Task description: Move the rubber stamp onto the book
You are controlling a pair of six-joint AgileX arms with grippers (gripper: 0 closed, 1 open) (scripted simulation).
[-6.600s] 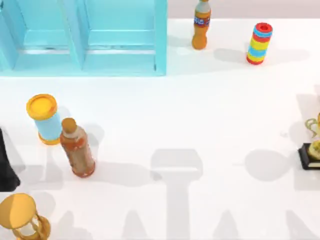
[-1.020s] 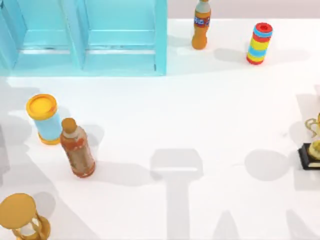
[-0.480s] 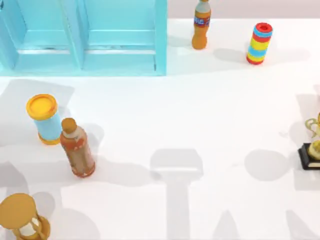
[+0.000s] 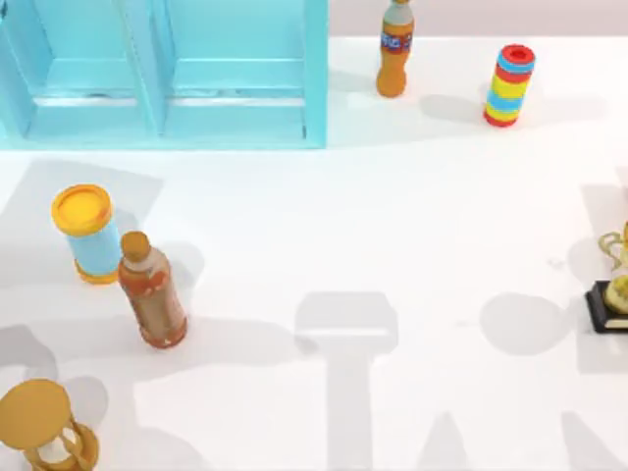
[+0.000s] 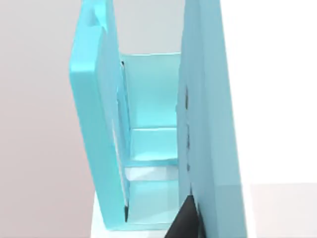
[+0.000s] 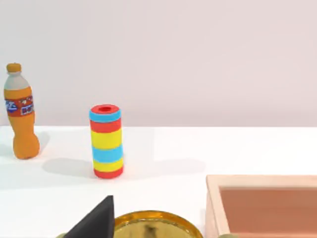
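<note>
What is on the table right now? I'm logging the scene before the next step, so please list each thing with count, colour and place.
Cabinet: 1, light blue, far left of the table.
Soda bottle: 1, orange with an orange cap, far edge, right of the cabinet.
Striped cylinder: 1, red, blue and yellow bands, far right.
Can: 1, light blue with a yellow lid, left side.
Tea bottle: 1, brownish orange with a tan cap, beside the can.
Hourglass: 1, golden, near left corner.
Trophy: 1, gold on a black base, right edge.
Box: 1, tan wood, in the right wrist view.
Table: 1, white.
</note>
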